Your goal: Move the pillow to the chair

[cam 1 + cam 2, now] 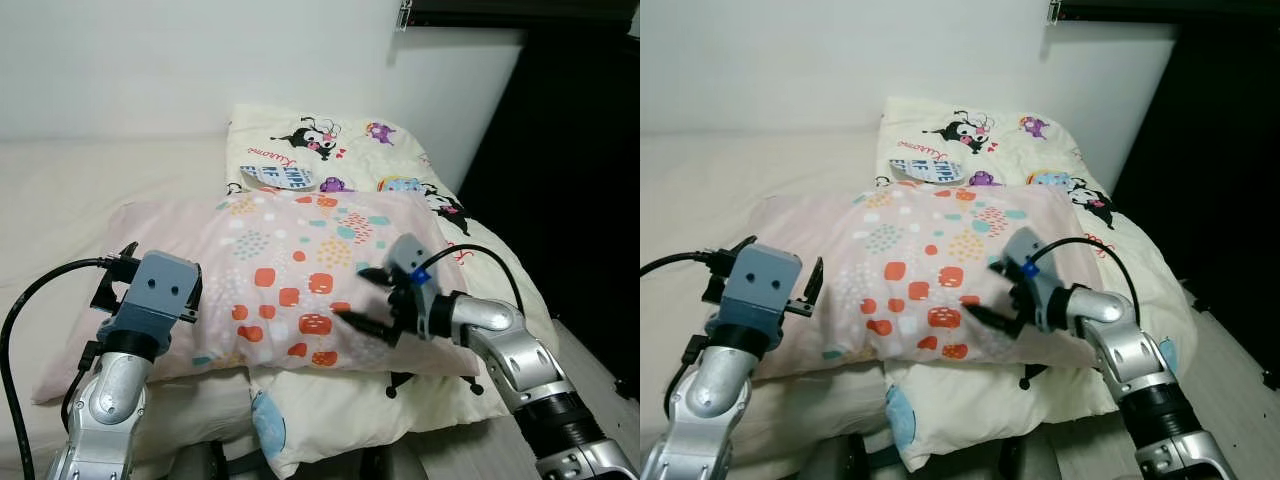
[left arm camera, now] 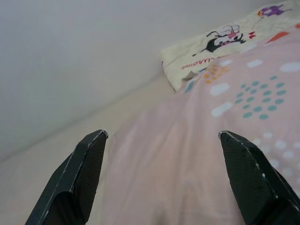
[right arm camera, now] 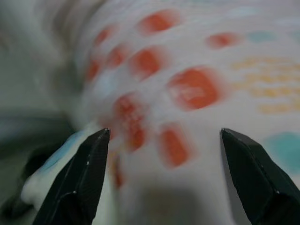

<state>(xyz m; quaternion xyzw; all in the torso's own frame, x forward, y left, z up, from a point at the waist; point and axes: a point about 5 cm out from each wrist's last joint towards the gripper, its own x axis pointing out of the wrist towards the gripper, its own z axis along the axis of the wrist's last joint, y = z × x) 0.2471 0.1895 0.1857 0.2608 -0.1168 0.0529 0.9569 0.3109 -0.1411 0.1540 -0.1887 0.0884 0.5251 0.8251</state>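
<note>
both tools gape empty: left tool at the pink pillow's left end, right tool over its right half. pillow lies crosswise on the bed, long axis spanning between them.

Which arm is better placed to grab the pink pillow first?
Right. The right tool is open above the right half of the pink pillow, fingers spread over its spotted middle. The left tool is open too, but sits at the pillow's left side.
</note>
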